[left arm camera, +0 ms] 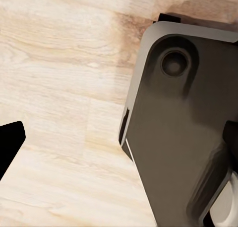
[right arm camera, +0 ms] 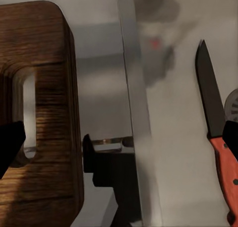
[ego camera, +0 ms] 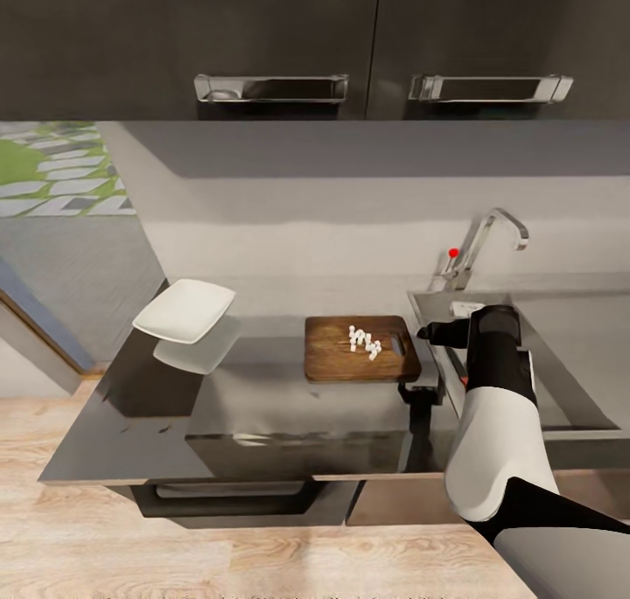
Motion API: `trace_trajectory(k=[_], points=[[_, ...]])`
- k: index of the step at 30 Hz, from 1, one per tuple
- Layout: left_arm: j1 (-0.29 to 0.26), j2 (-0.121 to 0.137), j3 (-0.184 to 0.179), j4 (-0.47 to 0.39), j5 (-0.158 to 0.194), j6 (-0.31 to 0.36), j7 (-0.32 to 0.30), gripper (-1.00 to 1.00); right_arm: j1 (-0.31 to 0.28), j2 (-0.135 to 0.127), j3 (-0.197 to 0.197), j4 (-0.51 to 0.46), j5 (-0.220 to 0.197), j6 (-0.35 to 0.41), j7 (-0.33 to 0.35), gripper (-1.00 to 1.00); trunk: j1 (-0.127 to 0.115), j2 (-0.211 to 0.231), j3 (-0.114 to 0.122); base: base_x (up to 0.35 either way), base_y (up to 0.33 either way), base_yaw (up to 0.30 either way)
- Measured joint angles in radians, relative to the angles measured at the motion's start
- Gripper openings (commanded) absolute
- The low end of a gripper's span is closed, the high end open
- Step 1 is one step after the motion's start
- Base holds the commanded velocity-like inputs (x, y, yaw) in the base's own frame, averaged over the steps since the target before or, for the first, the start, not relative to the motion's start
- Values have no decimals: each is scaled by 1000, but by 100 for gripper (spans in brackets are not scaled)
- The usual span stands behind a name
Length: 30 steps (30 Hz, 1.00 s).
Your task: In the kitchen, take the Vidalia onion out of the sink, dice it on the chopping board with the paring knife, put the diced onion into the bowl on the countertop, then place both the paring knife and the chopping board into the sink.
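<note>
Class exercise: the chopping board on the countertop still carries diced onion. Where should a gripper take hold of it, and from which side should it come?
Grip the chopping board at its handle-slot end, probably from the sink side. The slot faces the sink, where the right gripper hovers. The diced onion lies loose close to the slot, so keep the board level.

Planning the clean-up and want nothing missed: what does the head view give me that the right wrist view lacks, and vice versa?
Head view adds: the bowl on the countertop, the diced onion piled on the chopping board, and the tap. Right wrist view adds: the paring knife lying flat on the sink steel. Shared: the chopping board's slotted end and the sink rim beside it.
</note>
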Motion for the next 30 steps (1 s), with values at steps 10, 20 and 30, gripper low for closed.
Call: trace_trajectory(k=[10, 20, 30], points=[[0, 0, 0, 0, 0, 0, 0, 100, 0, 0, 1, 6, 0, 0, 0, 100, 0, 0, -16, 72, 57, 0], [0, 0, 0, 0, 0, 0, 0, 100, 0, 0, 0, 6, 0, 0, 0, 100, 0, 0, -29, 19, 14, 0], [0, 0, 0, 0, 0, 0, 0, 100, 0, 0, 1, 6, -1, 0, 0, 100, 0, 0, -30, 14, 3, 0]])
